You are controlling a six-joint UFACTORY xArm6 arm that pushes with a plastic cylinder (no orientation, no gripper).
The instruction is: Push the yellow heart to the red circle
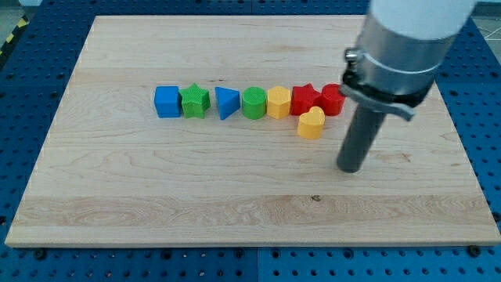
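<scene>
The yellow heart (311, 123) lies just below a row of blocks, under the red star (304, 99) and close to it. The red circle (333, 100) is at the row's right end, up and right of the heart, partly behind my arm. My tip (350, 168) rests on the board to the right of and below the heart, a short gap away, touching no block.
The row runs from the view's left: blue cube (167, 102), green star (194, 101), blue triangle (226, 103), green circle (254, 103), yellow hexagon (279, 103), then the red star and red circle. The wooden board (235, 196) sits on a blue perforated table.
</scene>
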